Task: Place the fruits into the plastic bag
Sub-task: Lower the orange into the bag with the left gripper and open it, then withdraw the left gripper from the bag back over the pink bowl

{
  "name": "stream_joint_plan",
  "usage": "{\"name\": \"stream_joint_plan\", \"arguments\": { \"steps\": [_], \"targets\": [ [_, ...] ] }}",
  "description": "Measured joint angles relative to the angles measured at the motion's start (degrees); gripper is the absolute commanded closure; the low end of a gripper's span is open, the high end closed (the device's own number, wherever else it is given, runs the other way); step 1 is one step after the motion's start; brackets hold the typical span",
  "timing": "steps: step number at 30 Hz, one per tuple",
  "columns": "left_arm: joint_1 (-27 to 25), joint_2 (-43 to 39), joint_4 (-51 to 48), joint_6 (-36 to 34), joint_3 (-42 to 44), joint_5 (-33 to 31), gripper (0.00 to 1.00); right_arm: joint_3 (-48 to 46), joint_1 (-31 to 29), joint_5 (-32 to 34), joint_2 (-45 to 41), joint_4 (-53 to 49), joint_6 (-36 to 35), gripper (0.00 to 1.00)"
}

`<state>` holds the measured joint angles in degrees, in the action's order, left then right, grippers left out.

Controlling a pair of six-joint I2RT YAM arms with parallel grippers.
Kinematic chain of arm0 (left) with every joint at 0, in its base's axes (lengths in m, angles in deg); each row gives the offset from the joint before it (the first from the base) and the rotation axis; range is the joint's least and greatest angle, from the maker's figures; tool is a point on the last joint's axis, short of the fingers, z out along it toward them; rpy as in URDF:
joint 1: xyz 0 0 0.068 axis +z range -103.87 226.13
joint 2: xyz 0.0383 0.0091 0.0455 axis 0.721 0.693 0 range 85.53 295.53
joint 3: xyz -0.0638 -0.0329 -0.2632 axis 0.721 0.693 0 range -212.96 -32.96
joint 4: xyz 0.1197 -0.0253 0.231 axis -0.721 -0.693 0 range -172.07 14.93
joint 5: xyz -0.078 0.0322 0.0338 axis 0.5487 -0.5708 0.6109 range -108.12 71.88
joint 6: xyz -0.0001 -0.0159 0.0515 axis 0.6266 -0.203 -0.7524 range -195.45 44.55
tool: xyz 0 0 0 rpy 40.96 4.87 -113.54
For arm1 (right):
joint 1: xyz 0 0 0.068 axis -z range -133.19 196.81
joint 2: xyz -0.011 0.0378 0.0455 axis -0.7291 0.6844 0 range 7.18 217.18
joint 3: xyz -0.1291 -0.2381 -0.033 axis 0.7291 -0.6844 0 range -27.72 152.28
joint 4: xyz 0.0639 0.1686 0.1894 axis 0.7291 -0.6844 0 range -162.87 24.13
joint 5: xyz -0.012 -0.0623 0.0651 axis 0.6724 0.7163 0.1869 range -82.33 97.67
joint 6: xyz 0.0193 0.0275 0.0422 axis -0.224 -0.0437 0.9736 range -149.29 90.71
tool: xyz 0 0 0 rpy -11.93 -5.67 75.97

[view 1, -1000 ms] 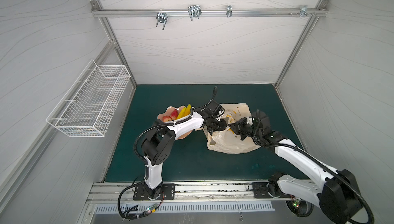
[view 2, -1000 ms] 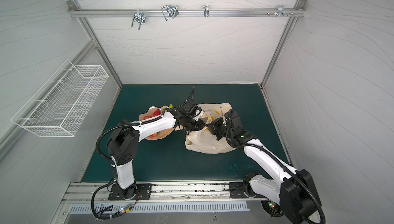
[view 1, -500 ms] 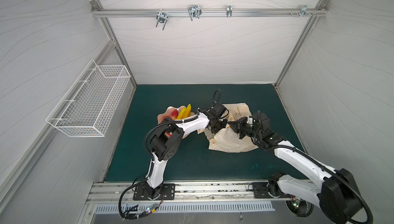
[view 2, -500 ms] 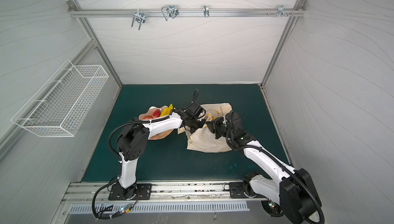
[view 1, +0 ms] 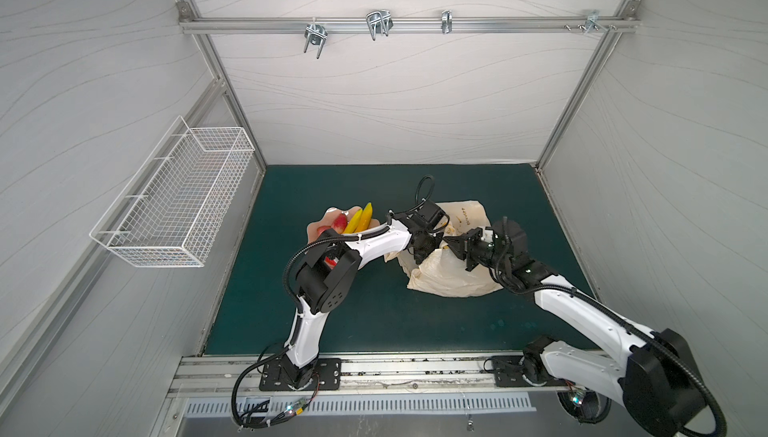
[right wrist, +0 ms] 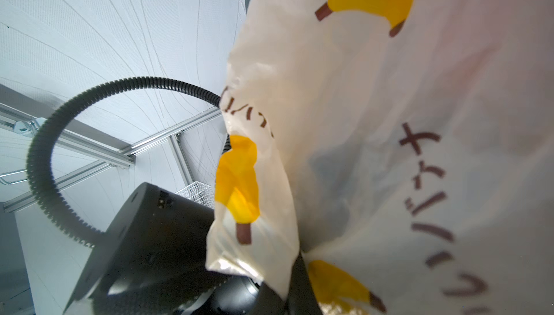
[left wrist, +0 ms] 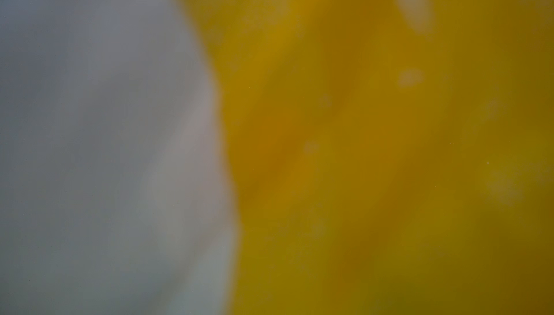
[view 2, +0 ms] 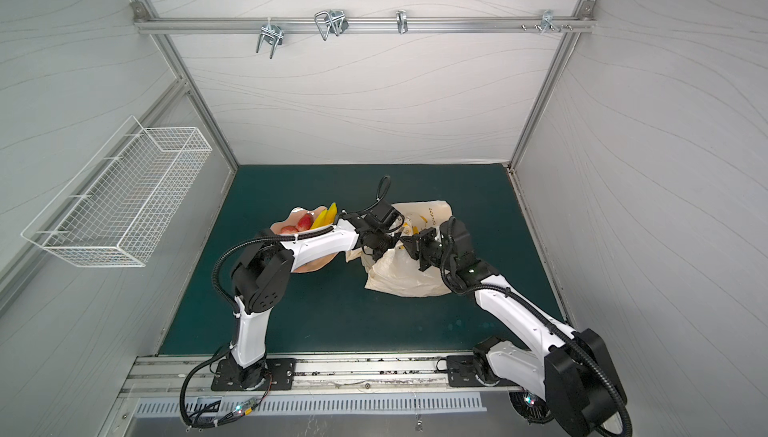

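On the dark green desk (view 1: pixel 365 314), near its middle, lies the thin cream plastic bag (view 1: pixel 453 279) printed with yellow banana bunches. The right jaws are closed on its edge. The left jaws are at the mouth of the bag, but I cannot tell if they are open — the left wrist view is only a yellow and grey blur. Just beside the bag, in the wavy peach-pink dish (view 1: pixel 332 211), lie glossy yellow toy bananas (view 1: pixel 360 219) and a red fruit (view 1: pixel 340 223).
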<state>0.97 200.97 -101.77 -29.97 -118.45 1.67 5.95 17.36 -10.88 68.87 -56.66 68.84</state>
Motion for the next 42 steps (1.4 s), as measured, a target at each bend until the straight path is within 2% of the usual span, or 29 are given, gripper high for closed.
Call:
{"name": "stream_joint_plan", "arguments": {
  "steps": [6, 21, 30, 42],
  "targets": [
    [0.11, -2.54, -5.27, -2.82, -0.87, -2.29, 0.12, 0.00, 1.01, -0.24, -1.64, -1.57, -0.04, 1.00],
    [1.46, -7.39, -23.28, -14.12, -6.54, -11.61, 0.13, 1.64, 1.79, -1.01, -2.56, -8.09, -2.25, 1.00],
    [2.05, -14.75, -26.80, -19.71, -5.51, -13.62, 0.13, 1.95, 1.84, -1.01, -2.56, -9.51, -2.60, 1.00],
    [3.91, -25.03, -27.43, -22.86, 0.72, -15.34, 0.13, 1.97, 1.84, -0.81, -2.56, -10.93, -2.64, 1.00]
  ]
}}
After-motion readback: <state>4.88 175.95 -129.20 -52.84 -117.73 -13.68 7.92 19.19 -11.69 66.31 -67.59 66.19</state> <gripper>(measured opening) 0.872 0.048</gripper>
